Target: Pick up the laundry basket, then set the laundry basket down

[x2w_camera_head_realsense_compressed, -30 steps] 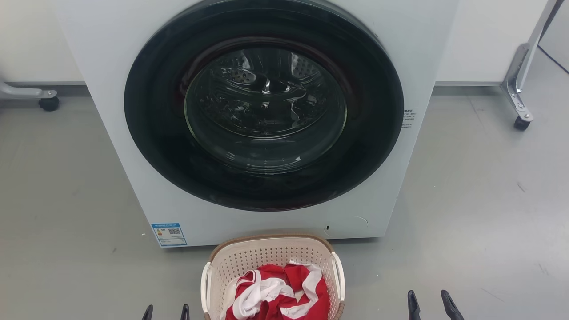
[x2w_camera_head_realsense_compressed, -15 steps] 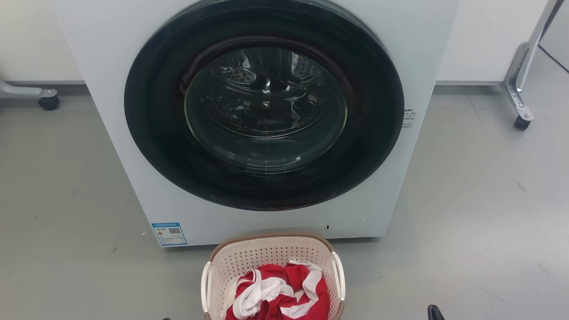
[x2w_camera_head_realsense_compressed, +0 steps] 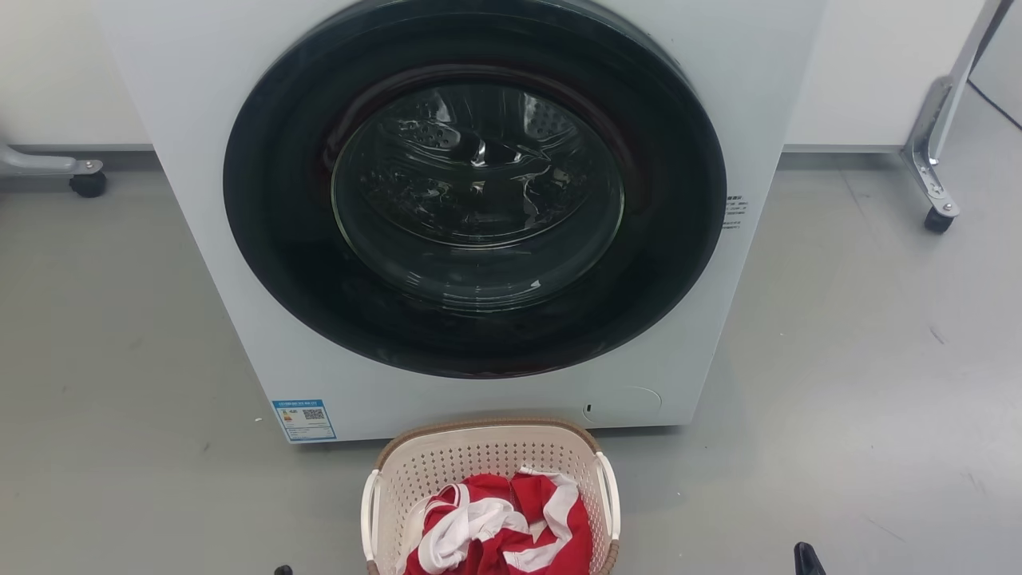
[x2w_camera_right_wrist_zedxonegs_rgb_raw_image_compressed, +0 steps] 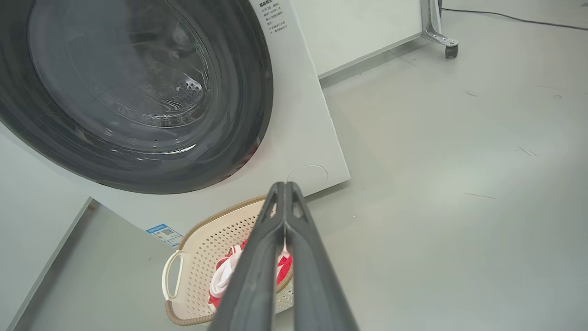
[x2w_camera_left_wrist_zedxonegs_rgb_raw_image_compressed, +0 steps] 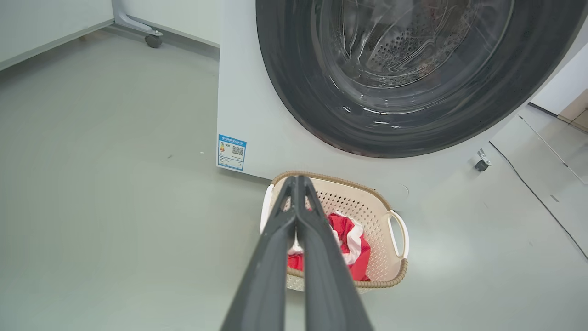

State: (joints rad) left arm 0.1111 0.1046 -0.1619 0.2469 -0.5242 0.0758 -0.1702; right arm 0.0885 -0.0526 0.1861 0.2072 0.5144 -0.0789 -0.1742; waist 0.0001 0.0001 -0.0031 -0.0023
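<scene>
Standing upright on the floor (x2w_camera_head_realsense_compressed: 838, 359), the laundry basket (x2w_camera_head_realsense_compressed: 479, 459) sits just in front of the washer (x2w_camera_head_realsense_compressed: 200, 200). Its far rim is near the cabinet foot, and you cannot tell whether they touch.

Contents: one red-and-white garment (x2w_camera_head_realsense_compressed: 511, 527), heaped loosely toward the near side.

Fittings: left handle (x2w_camera_head_realsense_compressed: 369, 511) and right handle (x2w_camera_head_realsense_compressed: 612, 499), white loops on opposite walls, both free.

Left pincer (x2w_camera_left_wrist_zedxonegs_rgb_raw_image_compressed: 296, 180): fingers pressed together, holding nothing, apart from the basket on its left side.

Right pincer (x2w_camera_right_wrist_zedxonegs_rgb_raw_image_compressed: 284, 185): fingers together too, nothing held, apart from the basket on its right side.

Stage: this fits a basket waiting to be lifted as well as one already lifted and put back. The pictures do not settle which, so take no move from this entry alone.

Handling notes for you: the walls are thin and perforated, so they will likely flex, and the two loops look the soundest places to bear the weight. The load seems light but off-centre, so expect a tilt unless both sides travel evenly. Keep your fingers clear of the glass door (x2w_camera_head_realsense_compressed: 479, 192).
</scene>
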